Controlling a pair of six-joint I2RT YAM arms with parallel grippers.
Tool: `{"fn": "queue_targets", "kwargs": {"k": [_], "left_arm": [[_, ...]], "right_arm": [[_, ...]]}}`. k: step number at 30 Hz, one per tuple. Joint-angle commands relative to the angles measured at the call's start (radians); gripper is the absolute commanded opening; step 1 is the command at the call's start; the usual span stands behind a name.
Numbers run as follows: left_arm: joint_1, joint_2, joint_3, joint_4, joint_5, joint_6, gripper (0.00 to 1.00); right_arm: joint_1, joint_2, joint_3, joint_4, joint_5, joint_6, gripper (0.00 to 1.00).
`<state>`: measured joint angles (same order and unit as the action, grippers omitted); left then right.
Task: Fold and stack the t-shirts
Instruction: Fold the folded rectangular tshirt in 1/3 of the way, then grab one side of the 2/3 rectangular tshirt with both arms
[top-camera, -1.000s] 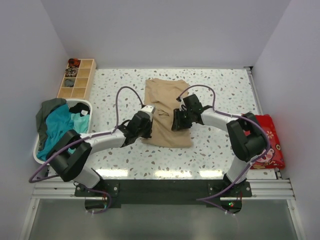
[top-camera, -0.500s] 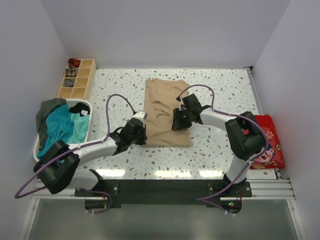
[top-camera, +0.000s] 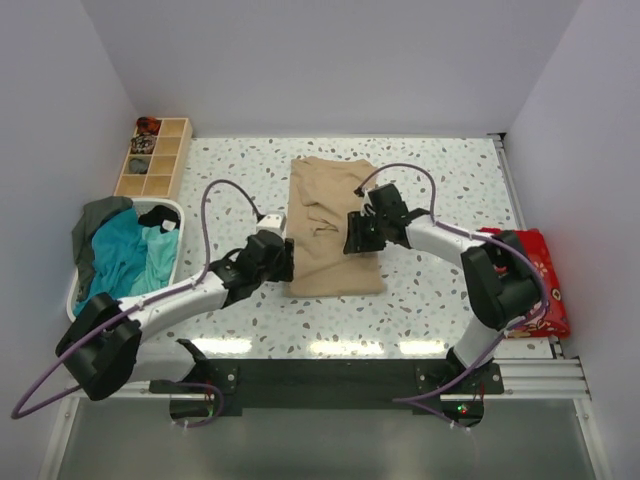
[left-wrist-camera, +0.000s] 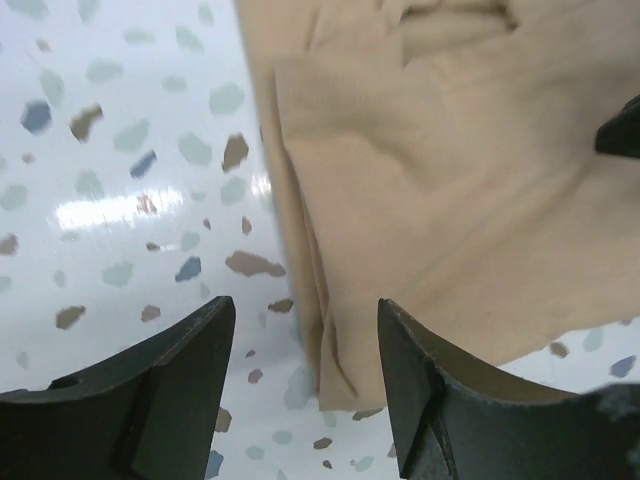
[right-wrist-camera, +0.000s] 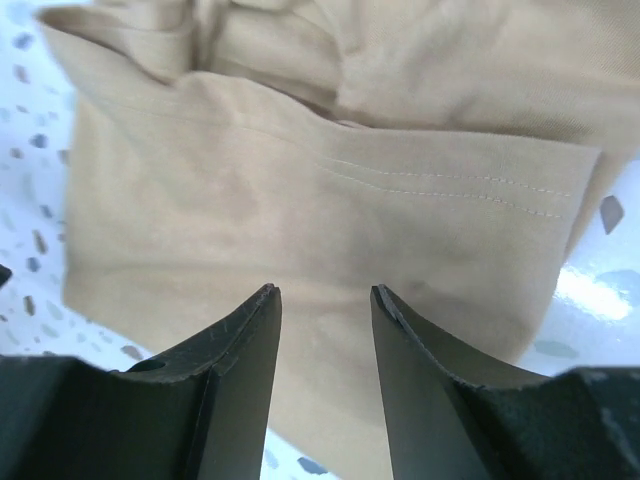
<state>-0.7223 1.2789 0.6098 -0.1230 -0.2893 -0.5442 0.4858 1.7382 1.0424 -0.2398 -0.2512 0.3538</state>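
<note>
A sandy-beige t-shirt (top-camera: 335, 225) lies folded into a long strip at the middle of the speckled table (top-camera: 440, 180). My left gripper (top-camera: 284, 262) is open at the shirt's near left corner, its jaws standing over the cloth edge (left-wrist-camera: 330, 330) and bare table; nothing is between them (left-wrist-camera: 305, 305). My right gripper (top-camera: 352, 238) hovers open over the shirt's right half, a stitched hem (right-wrist-camera: 440, 185) just ahead of its jaws (right-wrist-camera: 325, 290). A teal t-shirt (top-camera: 120, 255) and a dark grey-green one (top-camera: 95, 220) lie heaped in the white basket (top-camera: 176, 212) at the left.
A wooden compartment box (top-camera: 152, 158) stands at the back left corner. A red patterned cloth bag (top-camera: 535, 280) lies off the table's right edge. White walls close in the table on three sides.
My left gripper has opened, let go of the beige shirt's left edge and drawn back towards the near left. The right gripper has widened slightly and stayed in place.
</note>
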Motion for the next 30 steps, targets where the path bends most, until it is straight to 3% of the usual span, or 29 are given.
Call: {"fn": "queue_targets", "kwargs": {"k": [1,8,13,22,30], "left_arm": [[0.000,-0.085,0.146,0.017,-0.091,0.094,0.65],[0.000,0.052,0.217,0.181,0.185,0.132,0.66],[0.000,0.144,0.142,0.344,0.328,0.081,0.65],[0.009,0.275,0.038,0.454,0.260,0.104,0.64],[0.069,0.324,0.025,0.424,0.220,0.135,0.63]], "right_arm": [[-0.001,-0.147,0.018,-0.006,0.047,-0.032,0.46],[-0.004,-0.109,0.039,-0.012,0.030,-0.036,0.47],[-0.007,-0.085,0.024,-0.001,0.061,-0.038,0.47],[-0.039,0.007,-0.001,-0.013,0.148,-0.061,0.46],[-0.041,0.069,-0.027,-0.102,0.219,-0.016,0.44]]}}
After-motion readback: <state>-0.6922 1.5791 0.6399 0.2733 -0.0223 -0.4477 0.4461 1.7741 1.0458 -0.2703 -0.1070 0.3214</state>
